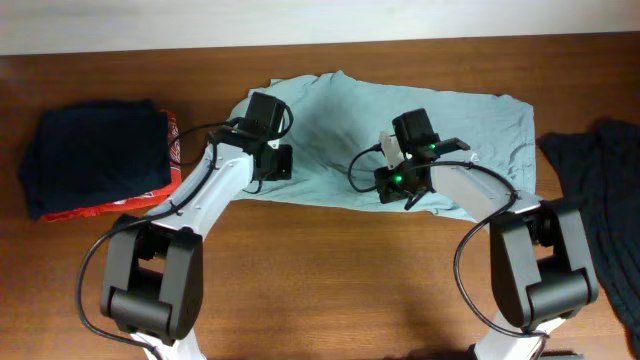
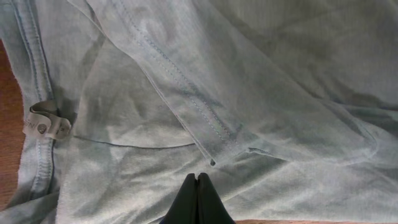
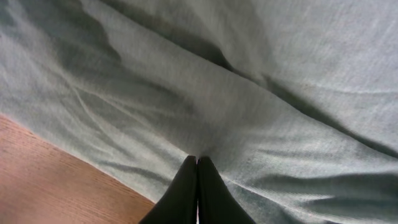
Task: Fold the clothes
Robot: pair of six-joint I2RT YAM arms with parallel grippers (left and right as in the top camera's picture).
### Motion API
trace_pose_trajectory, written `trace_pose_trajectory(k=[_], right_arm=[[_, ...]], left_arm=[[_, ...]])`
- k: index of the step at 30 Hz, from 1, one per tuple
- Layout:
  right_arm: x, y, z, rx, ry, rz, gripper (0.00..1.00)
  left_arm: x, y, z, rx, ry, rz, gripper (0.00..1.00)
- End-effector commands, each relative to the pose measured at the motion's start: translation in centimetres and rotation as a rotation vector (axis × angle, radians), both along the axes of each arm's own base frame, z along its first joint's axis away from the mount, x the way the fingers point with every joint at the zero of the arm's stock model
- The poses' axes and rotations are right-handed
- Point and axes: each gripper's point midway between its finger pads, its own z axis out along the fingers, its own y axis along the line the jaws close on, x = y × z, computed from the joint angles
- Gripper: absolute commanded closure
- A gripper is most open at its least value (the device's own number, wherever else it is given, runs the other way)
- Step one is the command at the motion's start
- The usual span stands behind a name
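Note:
The pale grey-blue T-shirt point(image 1: 400, 115) lies wrinkled and spread across the far middle of the table. My left gripper point(image 1: 281, 166) sits at its near left edge. In the left wrist view the jaws point(image 2: 197, 177) are closed together above the cloth point(image 2: 261, 93) by a stitched hem, near the neck label point(image 2: 46, 122). My right gripper point(image 1: 396, 186) sits at the shirt's near edge further right. In the right wrist view its jaws point(image 3: 197, 159) are closed over the cloth point(image 3: 280, 93), with creases running out from the tips.
A folded navy garment point(image 1: 95, 160) lies on a red one point(image 1: 172, 140) at the far left. A loose dark navy-black garment point(image 1: 600, 190) lies at the right edge. Bare wooden table point(image 1: 330, 280) lies in front of the shirt.

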Motion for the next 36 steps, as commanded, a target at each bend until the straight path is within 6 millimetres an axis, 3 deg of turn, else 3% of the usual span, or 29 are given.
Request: trace_pose_trajectory(k=[1, 8, 14, 21, 25, 29, 35, 36], right_arm=[[-0.4, 0.5, -0.3, 0.008, 0.009, 0.047, 0.96], [-0.7, 0.3, -1.6, -0.005, 0.038, 0.051, 0.96], [0.4, 0.0, -1.5, -0.023, -0.009, 0.039, 0.96], [3.1, -1.0, -0.9, -0.055, -0.116, -0.003, 0.96], [4.6, -2.6, -0.2, -0.032, -0.141, -0.093, 0.96], [5.6, -4.0, 1.4, -0.027, -0.13, -0.126, 0.96], [6.7, -6.0, 7.4, -0.042, -0.076, -0.174, 0.95], [6.3, -6.3, 8.4, -0.046, -0.053, -0.179, 0.9]], left_arm=[[0.4, 0.3, 0.1, 0.016, -0.01, 0.003, 0.99], [0.4, 0.3, 0.1, 0.016, -0.011, 0.003, 0.99], [0.4, 0.3, 0.1, 0.017, -0.011, 0.003, 0.99], [0.4, 0.3, 0.1, 0.017, -0.011, 0.003, 0.99], [0.4, 0.3, 0.1, 0.017, -0.011, 0.003, 0.99], [0.7, 0.6, 0.2, 0.033, -0.022, 0.011, 0.99], [1.5, 0.8, 2.0, 0.066, -0.053, -0.017, 0.99], [1.5, 0.8, 2.4, 0.069, -0.051, -0.02, 0.99]])
